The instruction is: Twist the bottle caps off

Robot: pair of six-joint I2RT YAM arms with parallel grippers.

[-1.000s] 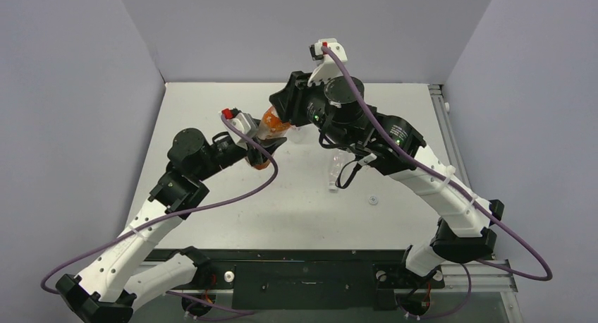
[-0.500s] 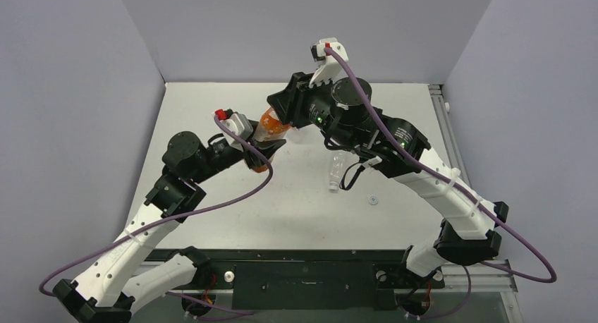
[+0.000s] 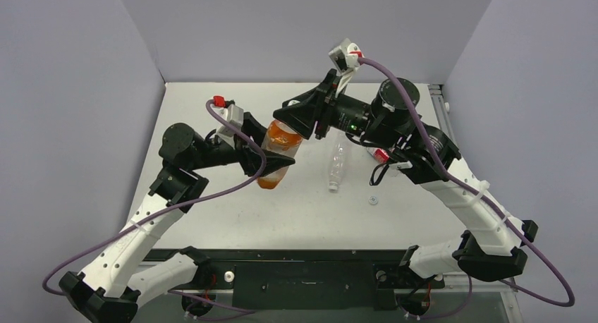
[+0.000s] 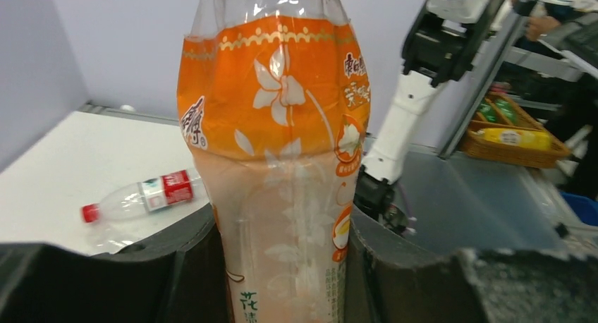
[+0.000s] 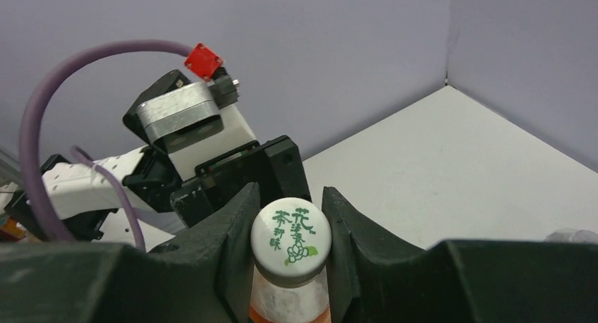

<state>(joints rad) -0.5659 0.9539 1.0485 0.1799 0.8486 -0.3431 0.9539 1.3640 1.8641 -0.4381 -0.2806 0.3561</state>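
Gripping the orange bottle [image 3: 278,152] around its lower body with the left gripper [image 4: 282,281], pinching the label tight between the jaws from both sides. Holding it tilted in the overhead view, top end leaning toward the right arm. Clamping the right gripper [image 5: 290,228] onto the white cap [image 5: 291,237] at the top of that same bottle, squeezing the cap's two opposite edges between the jaws, with the green print on its flat top facing the right wrist camera. Keeping the cap seated on the neck, just above the orange label. Lying on its side on the white table [image 3: 303,217], beyond the orange bottle in the left wrist view: a clear bottle [image 4: 144,194] with a red label, wearing a red cap [image 4: 89,212]. Sitting alone on the table near the right arm in the overhead view: a small pale round thing [image 3: 372,200], too small for telling what.
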